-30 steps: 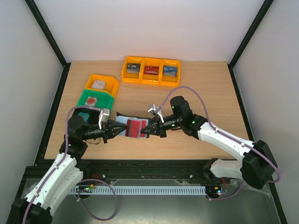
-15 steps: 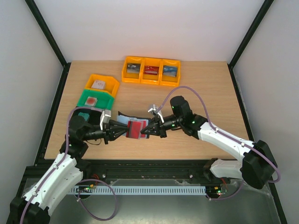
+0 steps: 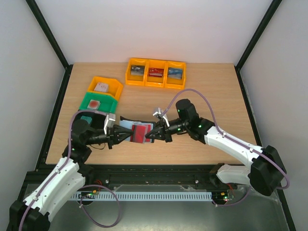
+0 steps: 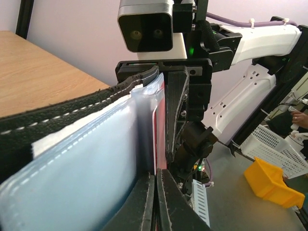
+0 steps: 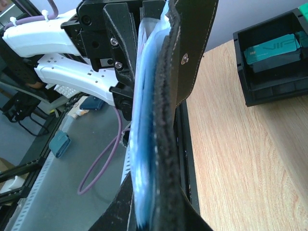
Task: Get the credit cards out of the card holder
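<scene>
I am watching the card holder (image 3: pixel 126 126) hanging above the table (image 3: pixel 211 96) near its front middle, caught between both arms. The right gripper (image 3: pixel 150 135) is coming in from 3 o'clock, and its fingers (image 5: pixel 169 207) are clamping the holder's black stitched edge. The left gripper (image 3: pixel 126 136) is reaching in from 9 o'clock with its fingers (image 4: pixel 144 202) pressed almost together. In the left wrist view a thin red card (image 3: pixel 140 133) is running down between them, beside the holder's pale blue pocket, so they are pinching that card. The card is sitting partly in the pocket. At 10 o'clock from the holder, a black bin (image 5: pixel 269 77) is holding a teal card (image 5: pixel 272 45). At 12 o'clock, 3 yellow bins (image 3: pixel 155 82) are standing in a row.
</scene>
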